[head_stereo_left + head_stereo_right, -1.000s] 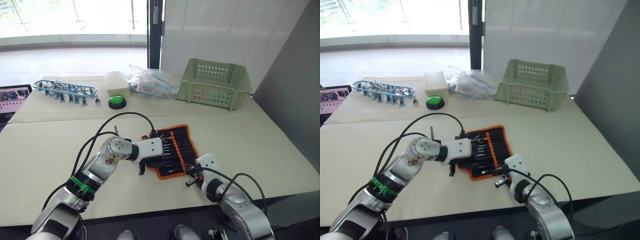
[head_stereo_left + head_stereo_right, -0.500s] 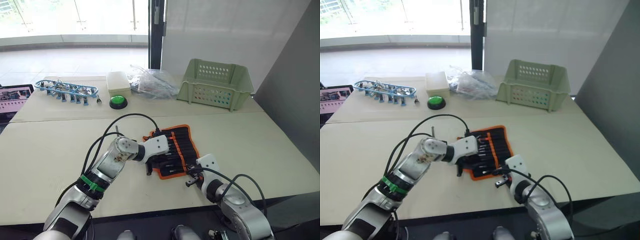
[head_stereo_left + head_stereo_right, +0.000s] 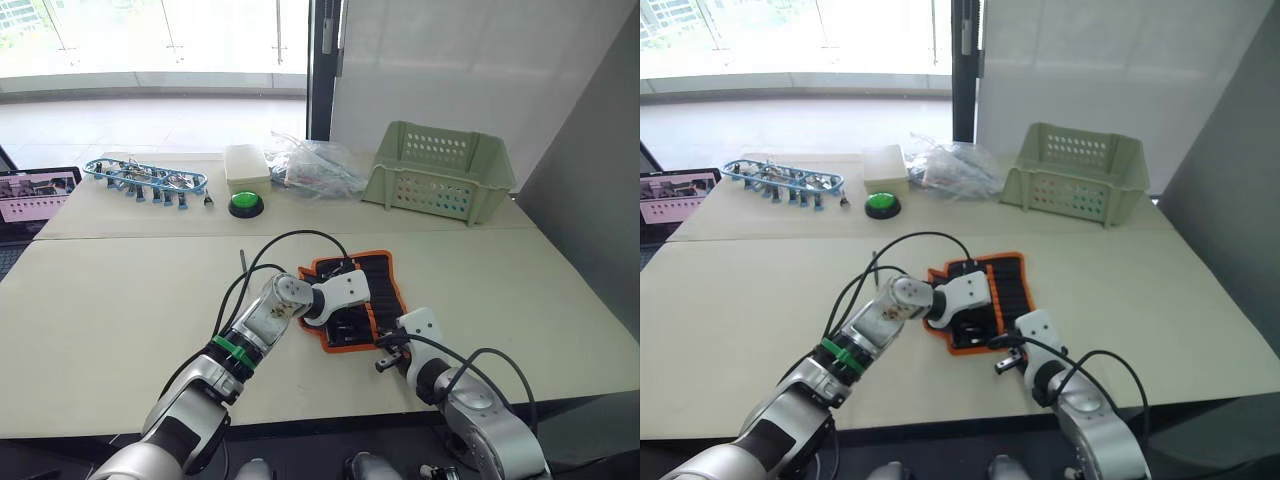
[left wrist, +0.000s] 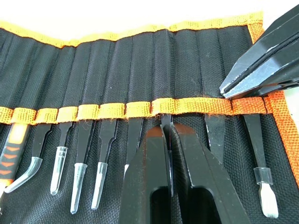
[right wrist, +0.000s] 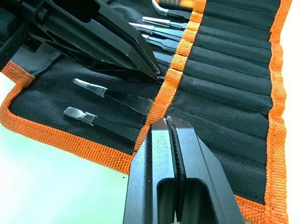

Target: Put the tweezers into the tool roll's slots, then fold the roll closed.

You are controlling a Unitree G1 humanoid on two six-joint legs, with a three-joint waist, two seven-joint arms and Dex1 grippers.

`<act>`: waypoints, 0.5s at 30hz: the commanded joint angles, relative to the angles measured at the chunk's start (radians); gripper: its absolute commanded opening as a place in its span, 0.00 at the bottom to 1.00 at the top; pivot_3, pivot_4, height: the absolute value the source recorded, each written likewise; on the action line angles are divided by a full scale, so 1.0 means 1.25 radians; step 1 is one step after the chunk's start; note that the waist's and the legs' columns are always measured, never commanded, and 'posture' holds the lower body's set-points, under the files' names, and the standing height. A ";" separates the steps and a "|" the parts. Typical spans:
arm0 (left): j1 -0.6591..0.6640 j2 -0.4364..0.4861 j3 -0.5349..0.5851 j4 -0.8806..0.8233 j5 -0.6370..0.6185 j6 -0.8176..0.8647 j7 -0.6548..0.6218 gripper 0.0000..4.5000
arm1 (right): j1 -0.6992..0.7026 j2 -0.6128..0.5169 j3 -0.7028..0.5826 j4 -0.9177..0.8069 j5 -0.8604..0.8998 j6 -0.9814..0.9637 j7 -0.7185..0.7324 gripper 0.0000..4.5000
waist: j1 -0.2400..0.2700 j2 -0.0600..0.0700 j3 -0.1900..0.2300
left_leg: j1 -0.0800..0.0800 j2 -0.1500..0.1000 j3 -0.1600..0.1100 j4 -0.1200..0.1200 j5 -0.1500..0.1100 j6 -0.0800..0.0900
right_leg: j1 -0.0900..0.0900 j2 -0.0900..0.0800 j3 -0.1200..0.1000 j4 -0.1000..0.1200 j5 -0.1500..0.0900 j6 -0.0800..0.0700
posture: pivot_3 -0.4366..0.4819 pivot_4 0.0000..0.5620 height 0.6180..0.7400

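My left claw (image 4: 167,133) pinches one of the tweezers (image 4: 167,154), its tip hidden; my right claw (image 5: 169,122) clamps the tool roll (image 5: 233,70).

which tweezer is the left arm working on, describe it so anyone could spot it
On the open tool roll, follow the orange centre stripe. The tweezer pinched between the left gripper's fingers enters its slot there; neighbouring tweezers lie free, several with clear tip caps.

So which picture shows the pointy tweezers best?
The left wrist view: the tweezers sit in a row in the tool roll, tips out, with the left gripper shut on one. The right wrist view shows them side-on. In the eye views they are too small to tell apart.
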 commanded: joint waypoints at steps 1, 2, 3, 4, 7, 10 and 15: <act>-0.017 -0.013 0.011 -0.003 0.010 -0.015 0.027 0.01 | 0.022 0.005 0.039 0.041 0.004 0.049 0.012 0.00 | 0.001 0.000 0.000 | 0.000 0.000 0.000 0.001 0.000 0.000 | 0.000 0.000 0.000 0.000 0.000 0.000 | 0.48 0.27 0.87; -0.012 -0.004 0.016 -0.015 0.011 -0.016 0.028 0.01 | 0.023 0.005 0.039 0.042 0.004 0.049 0.012 0.00 | 0.001 0.000 0.000 | 0.000 0.000 0.000 0.001 0.000 0.000 | 0.000 0.000 0.000 0.000 0.000 0.000 | 0.48 0.27 0.87; -0.010 0.003 0.024 -0.028 0.010 -0.012 0.030 0.09 | 0.023 0.005 0.040 0.042 0.003 0.049 0.013 0.00 | 0.001 0.000 0.000 | 0.000 0.000 0.000 0.001 0.000 0.000 | 0.000 0.000 0.000 0.000 0.000 0.000 | 0.48 0.27 0.87; -0.007 0.013 0.035 -0.046 0.005 -0.006 0.028 0.17 | 0.023 0.006 0.040 0.043 0.003 0.048 0.013 0.00 | 0.000 0.000 0.000 | 0.000 0.000 0.000 0.001 0.000 0.000 | 0.000 0.000 0.000 0.000 0.000 0.000 | 0.48 0.27 0.87; 0.006 0.055 0.074 -0.124 -0.021 0.034 0.012 0.37 | 0.021 0.006 0.041 0.047 0.002 0.046 0.015 0.00 | -0.007 0.001 0.000 | -0.001 0.000 0.000 0.001 0.000 0.000 | -0.001 0.000 0.000 0.001 0.000 0.000 | 0.48 0.27 0.87; 0.021 0.084 0.105 -0.190 -0.045 0.081 0.006 0.58 | 0.018 0.006 0.042 0.052 0.001 0.044 0.018 0.00 | -0.015 0.001 0.000 | -0.001 0.001 0.000 0.000 -0.001 0.001 | -0.002 0.001 0.000 0.003 0.002 0.004 | 0.48 0.27 0.87; 0.119 0.201 0.261 -0.416 -0.148 0.255 -0.005 0.95 | 0.005 -0.002 0.047 0.069 0.001 0.037 0.031 0.00 | -0.032 0.003 0.000 | 0.000 0.002 0.000 -0.002 -0.002 0.002 | -0.002 0.002 0.000 0.003 0.002 0.004 | 0.48 0.27 0.87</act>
